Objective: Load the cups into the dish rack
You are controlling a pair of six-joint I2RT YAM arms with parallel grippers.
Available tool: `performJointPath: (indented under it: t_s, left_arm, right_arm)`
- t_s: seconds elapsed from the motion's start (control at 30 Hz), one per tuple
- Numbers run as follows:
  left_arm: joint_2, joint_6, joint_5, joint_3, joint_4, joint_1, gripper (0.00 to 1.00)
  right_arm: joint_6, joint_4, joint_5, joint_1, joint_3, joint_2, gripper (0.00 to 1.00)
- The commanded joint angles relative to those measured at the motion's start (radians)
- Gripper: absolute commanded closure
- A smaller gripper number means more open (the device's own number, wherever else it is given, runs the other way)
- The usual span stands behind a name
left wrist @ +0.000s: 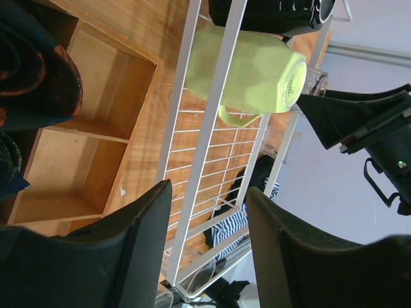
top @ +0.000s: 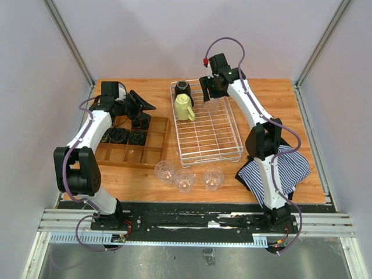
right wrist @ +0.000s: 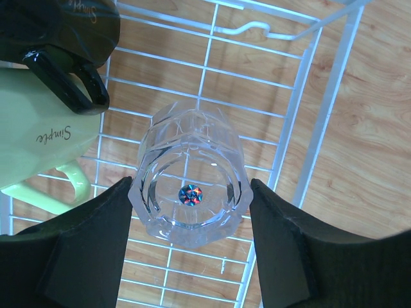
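The white wire dish rack [top: 216, 141] stands mid-table. In its far left corner lie a black mug [top: 183, 88] and a pale yellow-green mug [top: 185, 107]. My right gripper [top: 210, 97] is over the rack's far end, shut on a clear tumbler [right wrist: 191, 196] held upside down just above the rack floor [right wrist: 302, 96], beside both mugs [right wrist: 32, 147]. Three more clear tumblers [top: 185, 180] stand on the table in front of the rack. My left gripper [left wrist: 209, 192] is open and empty, left of the rack, looking across it at the yellow-green mug [left wrist: 253, 70].
A brown wooden compartment tray [top: 131, 154] lies left of the rack with dark items [top: 128, 136] in its far cells. A blue-and-white striped cloth [top: 282, 168] lies at the right by the right arm. The left gripper [top: 141, 106] hovers over the tray's far edge.
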Motion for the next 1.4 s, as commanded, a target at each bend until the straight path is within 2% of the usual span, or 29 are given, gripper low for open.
performJointPath:
  t_s: [0.0, 0.17, 0.47, 0.63, 0.8, 1.03, 1.17, 1.2, 1.27, 1.37]
  left_arm:
    - [0.005, 0.018, 0.015, 0.027, -0.01, 0.01, 0.46]
    - [-0.004, 0.017, 0.013, 0.018, -0.01, 0.01, 0.46]
    - [-0.022, 0.015, 0.01, -0.006, -0.005, 0.01, 0.48]
    - [-0.028, 0.013, 0.008, -0.012, -0.003, 0.01, 0.48]
    - [-0.035, 0.013, 0.01, -0.019, -0.001, 0.009, 0.48]
    - [-0.051, -0.006, 0.02, -0.043, 0.031, 0.01, 0.48]
    - [-0.064, -0.005, 0.02, -0.055, 0.038, 0.01, 0.48]
    - [-0.068, -0.004, 0.019, -0.059, 0.04, 0.01, 0.48]
    - [-0.076, 0.0, 0.016, -0.067, 0.044, 0.01, 0.48]
    - [-0.089, 0.006, 0.01, -0.081, 0.043, 0.01, 0.48]
  right_arm:
    - [-0.039, -0.023, 0.035, 0.023, 0.041, 0.018, 0.86]
    - [-0.049, -0.019, 0.034, 0.026, 0.042, 0.026, 0.72]
    - [-0.048, 0.047, 0.008, 0.028, -0.019, -0.019, 0.32]
    - [-0.041, 0.096, -0.003, 0.028, -0.066, -0.06, 0.19]
    - [-0.026, 0.156, -0.015, 0.027, -0.143, -0.124, 0.18]
    - [0.004, 0.198, -0.028, 0.027, -0.282, -0.265, 0.19]
    - [0.004, 0.182, -0.022, 0.022, -0.381, -0.331, 0.27]
    - [0.009, 0.181, -0.022, 0.02, -0.41, -0.348, 0.32]
    - [0.021, 0.183, -0.029, 0.013, -0.466, -0.37, 0.48]
    - [0.036, 0.186, -0.033, 0.004, -0.532, -0.419, 0.84]
